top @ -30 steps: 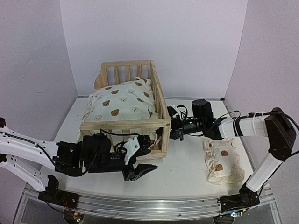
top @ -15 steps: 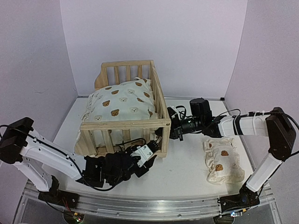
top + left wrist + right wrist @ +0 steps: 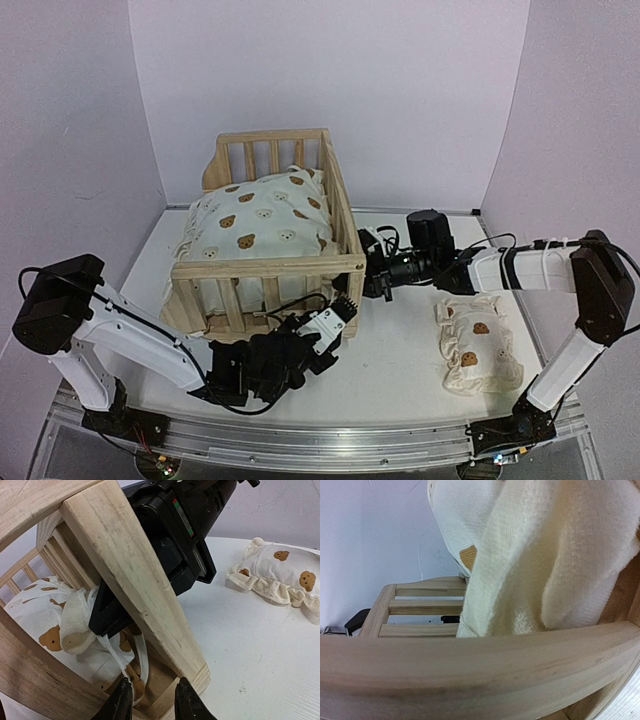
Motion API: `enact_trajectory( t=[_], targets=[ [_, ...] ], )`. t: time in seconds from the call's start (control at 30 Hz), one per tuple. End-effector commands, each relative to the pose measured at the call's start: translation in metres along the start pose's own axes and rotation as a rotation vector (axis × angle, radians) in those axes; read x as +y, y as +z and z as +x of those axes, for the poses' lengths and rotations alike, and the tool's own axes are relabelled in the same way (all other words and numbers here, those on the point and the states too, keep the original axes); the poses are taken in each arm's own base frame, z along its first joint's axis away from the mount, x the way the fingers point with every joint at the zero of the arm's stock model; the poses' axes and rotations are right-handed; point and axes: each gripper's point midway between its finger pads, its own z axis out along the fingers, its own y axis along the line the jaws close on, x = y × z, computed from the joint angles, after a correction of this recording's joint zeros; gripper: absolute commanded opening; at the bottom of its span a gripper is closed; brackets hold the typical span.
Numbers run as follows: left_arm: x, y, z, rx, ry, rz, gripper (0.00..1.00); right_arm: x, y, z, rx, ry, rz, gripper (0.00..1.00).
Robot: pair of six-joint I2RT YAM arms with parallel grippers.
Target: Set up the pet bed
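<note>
The pet bed [image 3: 262, 266] is a light pine slatted frame at the middle left of the table. A cream bear-print cushion [image 3: 262, 218] bulges out of it. My left gripper [image 3: 336, 314] is mostly shut, low at the bed's front right corner. In the left wrist view its fingertips [image 3: 120, 703] straddle the base corner [image 3: 172, 692], with a cushion tie [image 3: 116, 659] beside the left one. My right gripper [image 3: 366, 276] reaches through the bed's right side by the corner post [image 3: 134, 580], shut on a cushion tie. In the right wrist view the rail [image 3: 470, 675] hides its fingers.
The small bear-print pillow [image 3: 477, 344] lies on the white table [image 3: 400, 350] at the right, also in the left wrist view [image 3: 280, 572]. Lilac walls close in the back and sides. The metal base rail [image 3: 320, 440] runs along the near edge.
My left gripper has turned and moved a little lower at the bed's front right corner. My right gripper and the bed have stayed put.
</note>
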Motion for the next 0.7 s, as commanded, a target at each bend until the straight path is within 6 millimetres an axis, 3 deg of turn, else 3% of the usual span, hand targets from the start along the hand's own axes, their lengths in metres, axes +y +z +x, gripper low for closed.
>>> enact_trajectory(
  t=[0.0, 0.3, 0.43, 0.67],
  targets=[
    [0.028, 0.008, -0.018, -0.018, -0.086, -0.181, 0.30, 0.043, -0.004, 0.011, 0.030, -0.096, -0.080, 0.00],
    [0.044, 0.011, -0.015, 0.022, -0.090, -0.351, 0.29, 0.047, -0.008, 0.019, 0.053, -0.109, -0.097, 0.00],
    [0.049, 0.007, -0.008, 0.036, -0.081, -0.369, 0.36, 0.044, -0.007, 0.026, 0.092, -0.115, -0.109, 0.00],
    [0.049, -0.010, 0.007, 0.014, -0.151, -0.250, 0.46, 0.045, 0.007, 0.033, 0.181, -0.177, -0.141, 0.00]
  ],
)
